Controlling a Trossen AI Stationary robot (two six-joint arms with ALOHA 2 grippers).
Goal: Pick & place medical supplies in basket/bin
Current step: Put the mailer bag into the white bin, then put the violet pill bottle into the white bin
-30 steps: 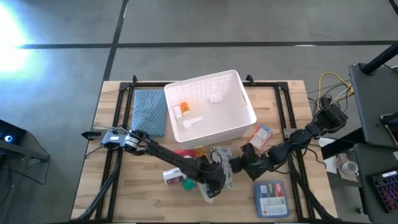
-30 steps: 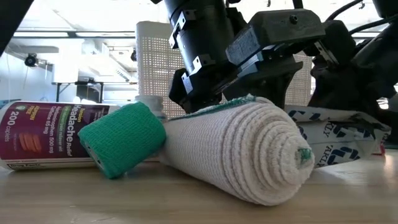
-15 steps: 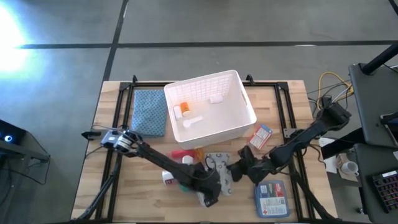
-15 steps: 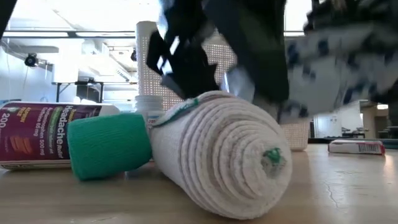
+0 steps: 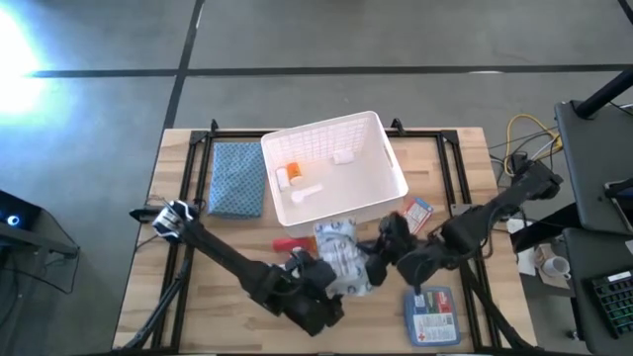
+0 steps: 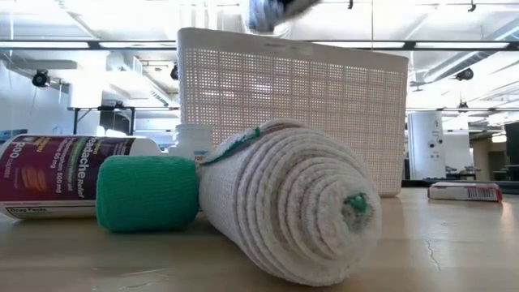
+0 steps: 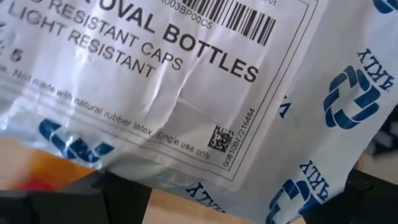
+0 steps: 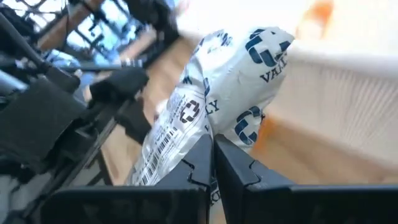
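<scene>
Packet lifted beside the basket

Right gripper [image 8: 213, 163] pinches the grey packet [image 5: 341, 255]; white basket [image 5: 384, 133] lies just beyond; left gripper [image 5: 318, 309] spread, empty.

Grey concrete floor [image 5: 326, 40] — ceiling strip lights [image 6: 454, 45] — white column [image 6: 423, 144].

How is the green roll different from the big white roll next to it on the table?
The green roll is smaller and smooth-looking, lying side-on to the low camera; the white roll is much bulkier, ribbed in rings, and points its rounded end toward that camera. The white roll carries only a green edge stripe, whereas the green roll is green all over. Both lie on the wooden table, pressed side by side.
</scene>
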